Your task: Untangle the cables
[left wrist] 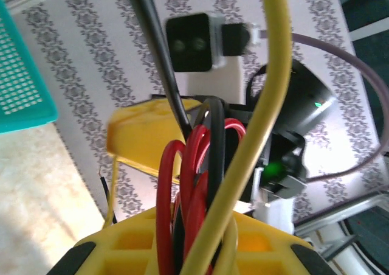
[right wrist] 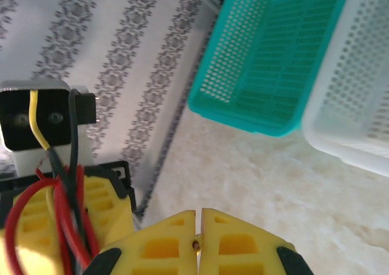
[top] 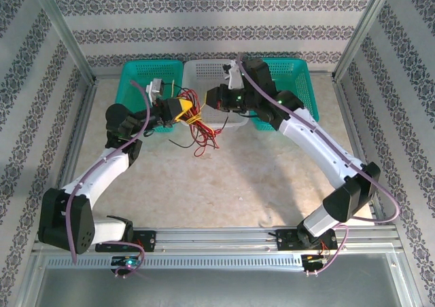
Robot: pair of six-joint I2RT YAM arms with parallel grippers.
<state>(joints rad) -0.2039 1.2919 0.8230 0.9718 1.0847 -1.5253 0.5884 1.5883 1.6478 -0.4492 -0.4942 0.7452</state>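
Light, limp cables (top: 202,134) hang over the worktop (top: 238,185) near its far edge, clamped in the narrow jaws of the left gripper (top: 178,110). The right gripper (right wrist: 199,220) has its jaws pressed together. One loose strand end looks the best hold.

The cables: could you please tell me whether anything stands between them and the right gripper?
Nothing visible does. The cables hang clamped in the left gripper, and the shut right gripper sits just beside the bunch, with a yellow strand running from the bunch to its fingertips.

Bright even light, soft shadows on table (top: 258,181), cables (left wrist: 172,214) blurred close to left wrist camera
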